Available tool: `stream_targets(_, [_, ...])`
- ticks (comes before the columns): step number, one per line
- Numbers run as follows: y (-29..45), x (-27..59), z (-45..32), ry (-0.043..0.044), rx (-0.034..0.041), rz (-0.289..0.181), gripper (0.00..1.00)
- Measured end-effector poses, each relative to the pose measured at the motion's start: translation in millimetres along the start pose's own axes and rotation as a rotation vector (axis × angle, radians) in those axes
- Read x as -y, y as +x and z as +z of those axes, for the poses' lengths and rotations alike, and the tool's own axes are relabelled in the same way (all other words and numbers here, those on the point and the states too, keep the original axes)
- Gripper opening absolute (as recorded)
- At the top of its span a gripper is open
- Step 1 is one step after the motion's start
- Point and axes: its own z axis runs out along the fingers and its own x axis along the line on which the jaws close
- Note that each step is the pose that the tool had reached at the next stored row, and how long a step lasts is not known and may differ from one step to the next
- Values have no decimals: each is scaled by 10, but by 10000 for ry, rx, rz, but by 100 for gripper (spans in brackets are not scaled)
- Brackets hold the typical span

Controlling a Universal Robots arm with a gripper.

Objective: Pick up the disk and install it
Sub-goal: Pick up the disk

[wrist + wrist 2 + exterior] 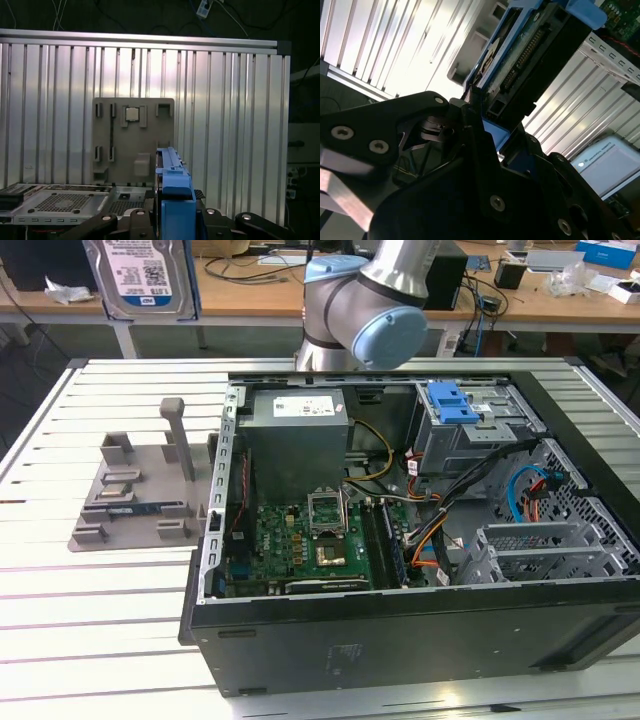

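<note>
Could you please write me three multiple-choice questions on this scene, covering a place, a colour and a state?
1. Where is the disk?
A) in the gripper, outside the case
B) inside the case
C) in a person's hand

2. What colour are the disk's rails?
A) red
B) yellow
C) blue

3. How is the case?
A) closed by a panel
B) open, its inside showing
C) under a cloth

Answers:
1 A: in the second wrist view the gripper clamps the disk.
2 C: the rails are blue in both wrist views.
3 B: the motherboard lies bare in the exterior view.
</note>
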Motion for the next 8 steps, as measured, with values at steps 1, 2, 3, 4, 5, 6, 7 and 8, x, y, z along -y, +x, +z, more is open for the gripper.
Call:
stream_targets(1, [2,66,-2,-7,-1,0,37])
stream_targets(2, [4,115,-2,-11,0,0,37])
stream_targets(3, [5,151,-2,-12,1,1,37])
stream_targets(4, [8,241,-4,-19,1,2,37])
stream_targets(5, [10,291,-5,-23,1,0,37])
stream_targets(6, [12,331,-6,-26,1,-1,37])
stream_targets(7, [14,390,-6,-30,1,0,37])
stream_targets(8, [16,469,-7,-35,1,2,37])
